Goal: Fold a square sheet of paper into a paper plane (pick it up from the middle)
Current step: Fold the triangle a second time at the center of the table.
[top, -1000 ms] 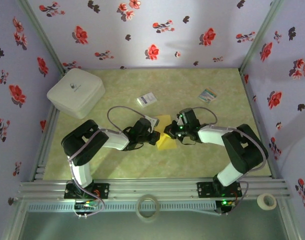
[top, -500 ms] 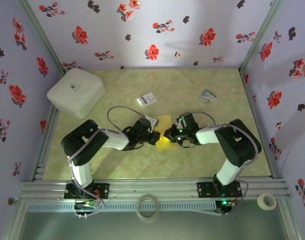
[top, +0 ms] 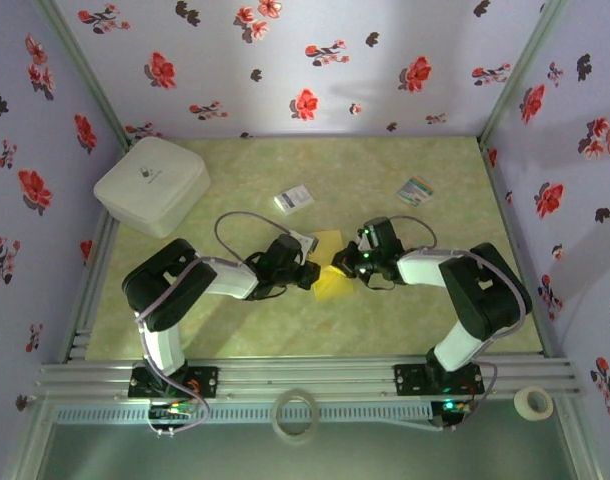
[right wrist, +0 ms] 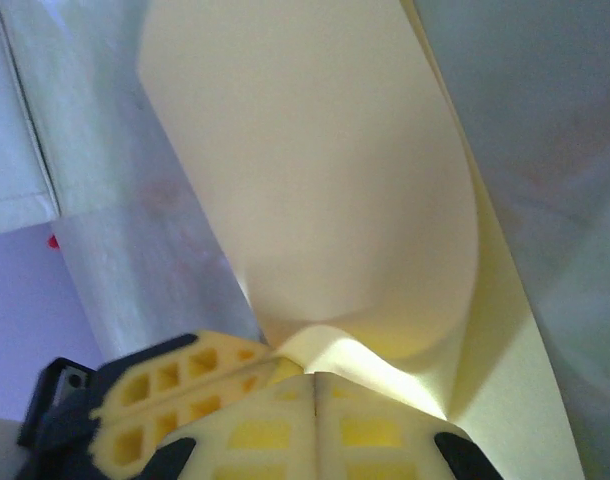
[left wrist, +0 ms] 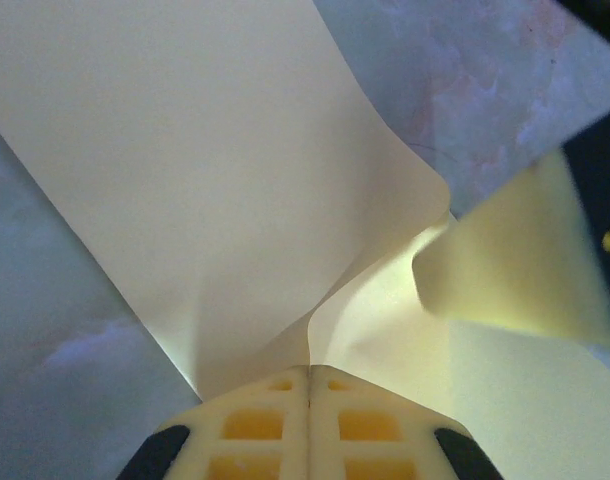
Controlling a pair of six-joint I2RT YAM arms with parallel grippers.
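Okay, left fingers [left wrist: 253,440] and right fingers [right wrist: 370,440] both clenched on the sheet of paper [top: 331,284], buckled between them on the tabletop [top: 265,322], long axis running near-far.

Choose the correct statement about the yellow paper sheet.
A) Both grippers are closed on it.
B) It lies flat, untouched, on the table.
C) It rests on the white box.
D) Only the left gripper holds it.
A: the left gripper and the right gripper each pinch the square sheet of paper between shut fingers.

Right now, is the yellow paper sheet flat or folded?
Partly folded, not flat: the thin yellow square paper sheet curls over where the shut left claw and right claw pinch it.
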